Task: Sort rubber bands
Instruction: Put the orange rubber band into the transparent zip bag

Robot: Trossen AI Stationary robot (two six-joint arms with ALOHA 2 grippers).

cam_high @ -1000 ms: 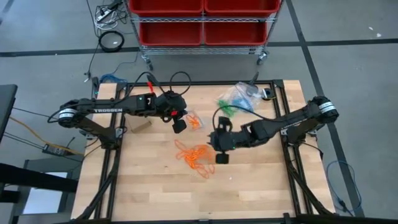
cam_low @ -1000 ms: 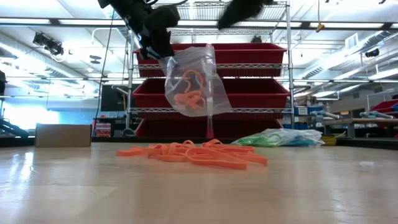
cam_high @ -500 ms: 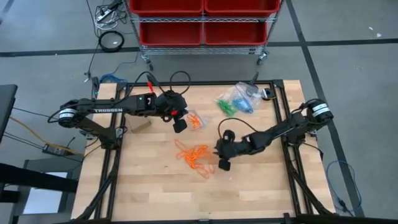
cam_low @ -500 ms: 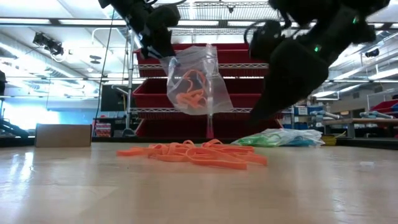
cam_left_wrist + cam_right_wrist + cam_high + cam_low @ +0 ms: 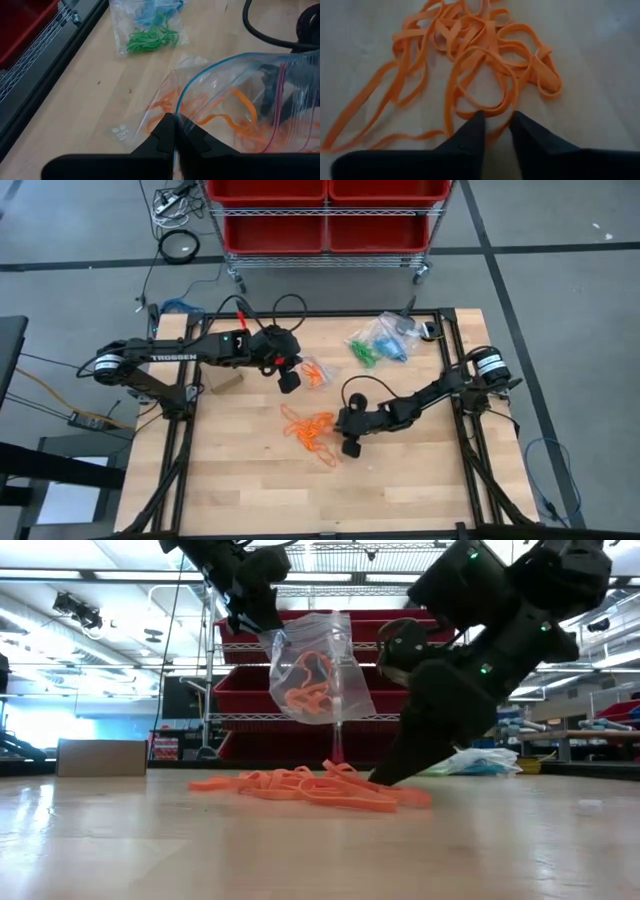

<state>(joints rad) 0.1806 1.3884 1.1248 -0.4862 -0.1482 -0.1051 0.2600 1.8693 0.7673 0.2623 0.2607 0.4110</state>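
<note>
1. Left of centre in the high view, the left claw was clenched on the top edge of a clear bag, which hung in the air with a few orange bands inside. Only a thin strip of plastic sat between the fingers, so it could slip free and the bag could drop, spilling those bands back onto the tabletop.

2. The bag's mouth looked only partly open in the left wrist view. A limp opening could fold shut, and anything brought to it might catch on the rim and fall outside.

3. At the centre of the high view lay the loose pile of orange rubber bands, flat on the wood and tangled together. Because the loops crossed each other, lifting one would likely drag several along, and trailing ones could drop off on the way.

4. Just right of the pile, the right claw was down at the tabletop, its fingers partly open and straddling one loop at the pile's edge, not yet grasping it. The band was thin and flat, so the tips could close over it and miss, or scrape the wood and push the pile away.

5. In the upper right of the tabletop, more bags held green and blue bands, well apart from both arms and unlikely to be disturbed.
</note>
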